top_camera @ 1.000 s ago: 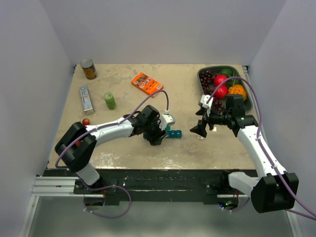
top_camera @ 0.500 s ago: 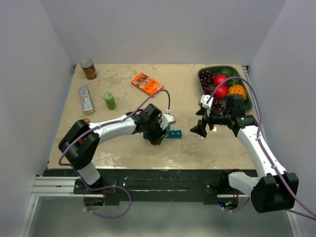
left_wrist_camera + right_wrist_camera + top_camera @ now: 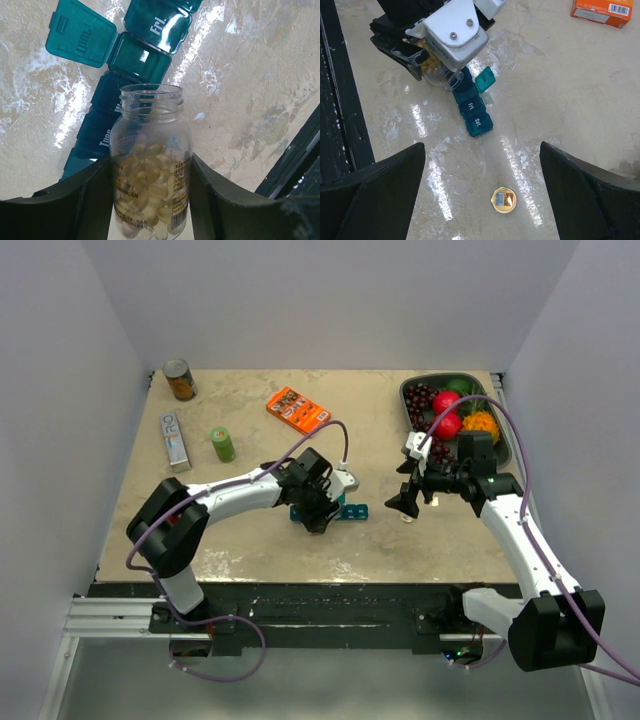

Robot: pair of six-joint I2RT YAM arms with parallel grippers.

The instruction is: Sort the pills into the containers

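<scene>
The left gripper (image 3: pixel 316 510) is partly closed around a clear bottle (image 3: pixel 150 165), one finger pressed on each side of its body, and the yellow pills (image 3: pixel 145 185) lie heaped in the bottle's lower half. The bottle has no cap and is tipped so that its open mouth points at the pill organizer (image 3: pixel 140 60), a teal strip lying near the middle of the table (image 3: pixel 250 540), just right of that gripper and slightly toward the near edge. One lid (image 3: pixel 80 32) of the strip stands flipped open beside its compartment, while the Fri and Sat lids are down; whether the bottle's mouth touches the strip cannot be told. The right gripper (image 3: pixel 405 503) hangs to the right of the organizer, well apart from it, with its fingers (image 3: pixel 375 195) spread wide and nothing between them. Below it a small gold cap (image 3: pixel 503 200) lies on the table. An orange box (image 3: pixel 298 409) lies farther back, a green cylinder (image 3: pixel 222 444) to the left, and a tray (image 3: pixel 507 450) of fruit at the far right
</scene>
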